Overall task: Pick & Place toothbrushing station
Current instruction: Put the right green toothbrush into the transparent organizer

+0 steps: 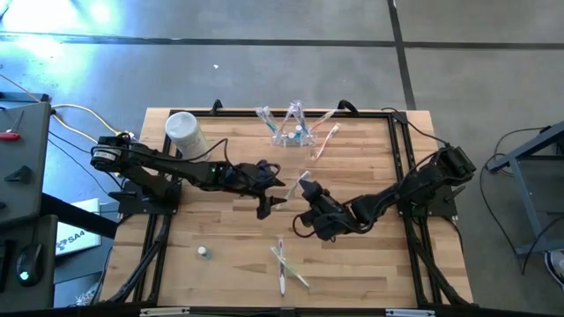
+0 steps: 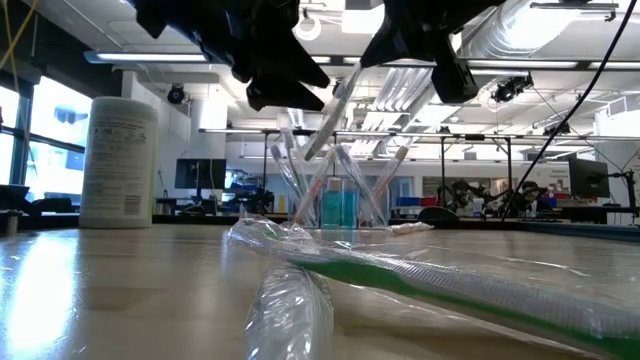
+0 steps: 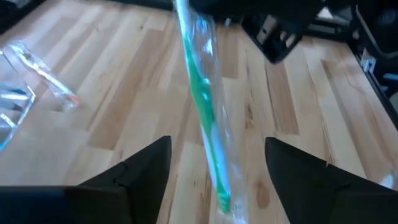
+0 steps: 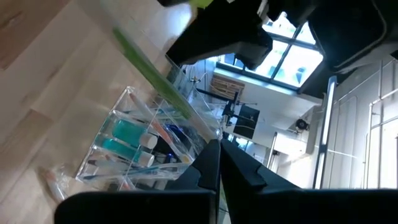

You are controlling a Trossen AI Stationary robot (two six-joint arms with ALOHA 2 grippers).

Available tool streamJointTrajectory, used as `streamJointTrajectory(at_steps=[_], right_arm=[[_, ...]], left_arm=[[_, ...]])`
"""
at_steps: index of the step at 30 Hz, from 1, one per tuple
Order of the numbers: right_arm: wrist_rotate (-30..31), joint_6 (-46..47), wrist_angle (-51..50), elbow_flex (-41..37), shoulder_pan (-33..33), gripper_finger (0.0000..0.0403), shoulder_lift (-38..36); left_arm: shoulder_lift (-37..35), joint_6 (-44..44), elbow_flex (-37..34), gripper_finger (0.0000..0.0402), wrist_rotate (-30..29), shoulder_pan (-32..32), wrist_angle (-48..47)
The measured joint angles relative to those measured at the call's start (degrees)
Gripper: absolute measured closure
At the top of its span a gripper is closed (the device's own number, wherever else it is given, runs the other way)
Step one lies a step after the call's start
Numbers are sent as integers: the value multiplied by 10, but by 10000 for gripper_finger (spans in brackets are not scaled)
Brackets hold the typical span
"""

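Table (image 1: 370,264) carries everything but one toothbrush, held up by right end effector. Toothbrushing station (image 1: 292,132) stands at the far edge, about mid-width, with toothbrushes leaning in it. One wrapped toothbrush (image 1: 322,141) lies just beside the station, on its right. Canister (image 1: 185,134) stands upright at the far left corner, well apart from the station. Left end effector (image 1: 272,195) and right end effector (image 1: 306,187) meet mid-table, nearer than the station; the held toothbrush, wrapped, is between them. More wrapped toothbrushes (image 1: 284,264) lie crossed near the front edge. A small bottle (image 1: 203,252) sits to their left.
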Motion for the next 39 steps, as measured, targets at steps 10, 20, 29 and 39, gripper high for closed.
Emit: streamJointTrajectory(at_steps=[10, 20, 29, 39], right_arm=[[0, -1, 2, 0, -4, 400, 0], [-1, -1, 2, 0, -4, 400, 0], [0, -1, 5, 0, -4, 400, 0], [-2, -14, 19, -1, -4, 400, 0]], left_arm=[[0, 0, 0, 139, -29, 0, 14], [0, 0, 0, 139, -46, 0, 40], [18, 0, 0, 139, -53, 0, 66], [63, 46, 0, 139, -59, 0, 134]])
